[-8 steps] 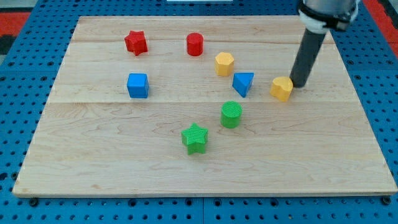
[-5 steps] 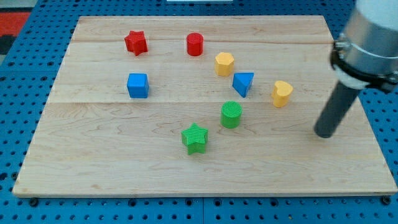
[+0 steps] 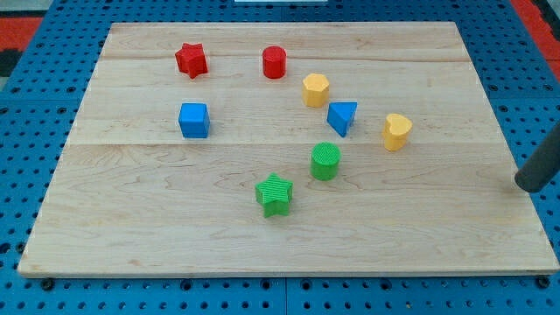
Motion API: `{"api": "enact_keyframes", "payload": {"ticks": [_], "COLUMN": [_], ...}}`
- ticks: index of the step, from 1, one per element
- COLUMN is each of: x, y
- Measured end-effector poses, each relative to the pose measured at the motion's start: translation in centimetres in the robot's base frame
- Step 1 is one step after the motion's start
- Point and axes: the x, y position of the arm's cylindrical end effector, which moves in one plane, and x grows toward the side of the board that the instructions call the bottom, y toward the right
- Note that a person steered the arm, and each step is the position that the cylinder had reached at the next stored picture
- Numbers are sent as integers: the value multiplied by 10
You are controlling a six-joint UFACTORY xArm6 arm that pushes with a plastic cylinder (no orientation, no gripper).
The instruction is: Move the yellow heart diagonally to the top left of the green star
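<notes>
Pincer: none fitted — our rod ends in my tip, parked at the table right edge, touching nothing. Yellow heart sits right of the blue wedge, well apart from the green star. Step: approach; next we must get behind the heart's right side and push left.

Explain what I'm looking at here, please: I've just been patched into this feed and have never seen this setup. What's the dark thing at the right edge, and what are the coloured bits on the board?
This is one camera looking down at a wooden board. The dark thing is the arm's pushing rod; my tip sits at the board's right edge, touching no block. It holds nothing, it only pushes. On the board: a red star, red cylinder, yellow hexagon, blue cube, blue triangle, green cylinder, green star and yellow heart. The heart lies to the view's right of the star, above it.
</notes>
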Motion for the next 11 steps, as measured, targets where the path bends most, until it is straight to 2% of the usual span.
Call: {"api": "enact_keyframes", "payload": {"ticks": [1,2,3,4,5,7,10,11], "x": [0,-33,-84,-133,-147,-97,-98,-60], "y": [5,15,22,-5,-77,-139,-188,-169]}}
